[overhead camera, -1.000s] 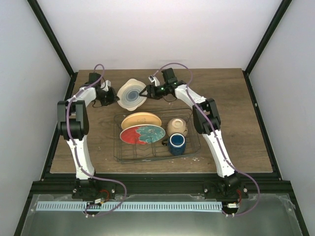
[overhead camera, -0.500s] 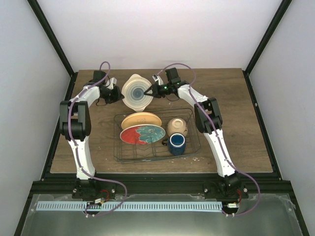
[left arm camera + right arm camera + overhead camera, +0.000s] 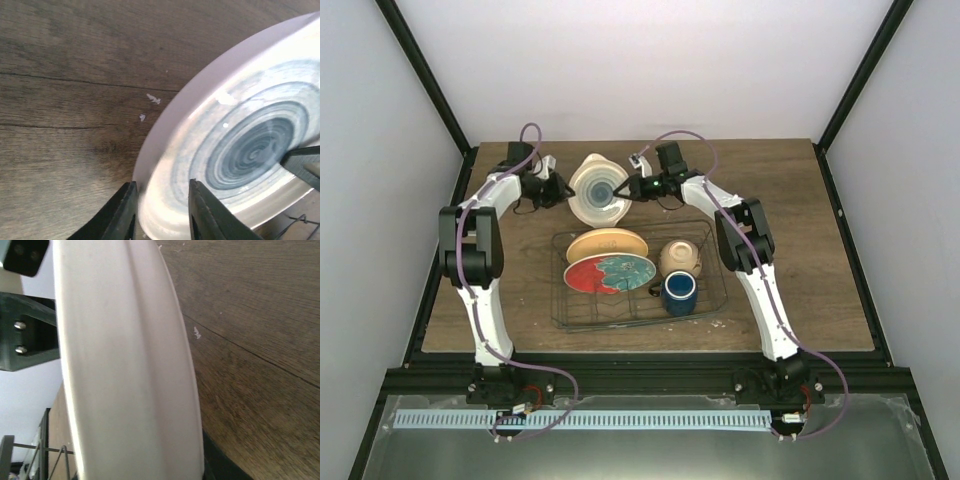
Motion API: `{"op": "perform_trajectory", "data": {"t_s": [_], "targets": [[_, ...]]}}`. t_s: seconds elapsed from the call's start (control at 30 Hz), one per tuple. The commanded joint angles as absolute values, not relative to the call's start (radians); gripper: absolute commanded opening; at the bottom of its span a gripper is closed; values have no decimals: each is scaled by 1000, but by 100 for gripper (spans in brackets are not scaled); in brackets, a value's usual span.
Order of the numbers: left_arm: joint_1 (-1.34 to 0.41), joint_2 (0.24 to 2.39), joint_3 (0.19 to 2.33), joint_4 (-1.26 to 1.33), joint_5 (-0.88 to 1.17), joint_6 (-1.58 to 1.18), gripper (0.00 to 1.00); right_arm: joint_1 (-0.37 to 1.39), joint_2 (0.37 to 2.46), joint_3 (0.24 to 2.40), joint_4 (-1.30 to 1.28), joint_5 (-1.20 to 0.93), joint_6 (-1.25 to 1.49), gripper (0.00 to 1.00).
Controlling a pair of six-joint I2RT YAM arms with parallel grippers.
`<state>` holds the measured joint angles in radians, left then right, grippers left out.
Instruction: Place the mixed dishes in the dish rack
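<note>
Left claw is straddling the nearest rim of the white plate, one finger on each side of the lip. Whether it is pinching or slack cannot be told. Across the plate, the right claw is gripping the opposite rim, one finger lying on the glazed face. Between the two claws the plate is standing tilted on edge over the counter.

Judgement: glazed ceramic, stiff, fairly heavy, slick and liable to chip. The rim is the only workable hold, taken deep.

Below the claws, toward the arm bases, the dish rack is holding the rest. The orange-yellow plate is sitting closest, with the red plate just past it. The cream bowl and dark blue mug are on the right claw's side.
</note>
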<state>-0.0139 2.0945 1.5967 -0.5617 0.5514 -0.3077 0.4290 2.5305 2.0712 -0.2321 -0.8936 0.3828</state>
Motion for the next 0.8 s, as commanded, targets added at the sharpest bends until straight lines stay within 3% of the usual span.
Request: {"op": "perform_trajectory", "data": {"t_s": [0.0, 0.13, 0.3, 0.53, 0.77], "targets": [[-17, 2034, 1617, -544, 576, -300, 33, 428, 2393, 2088, -164, -887, 327, 1], [-2, 2025, 1619, -573, 542, -282, 41, 413, 2340, 2067, -174, -837, 284, 1], [64, 1987, 1590, -564, 516, -292, 60, 400, 2230, 2026, -224, -747, 189, 1], [109, 1965, 1595, -604, 465, -264, 64, 400, 2026, 1963, -287, -628, 2, 1], [109, 1975, 1596, -601, 462, -274, 64, 402, 1768, 1800, -308, -739, -144, 1]]}}
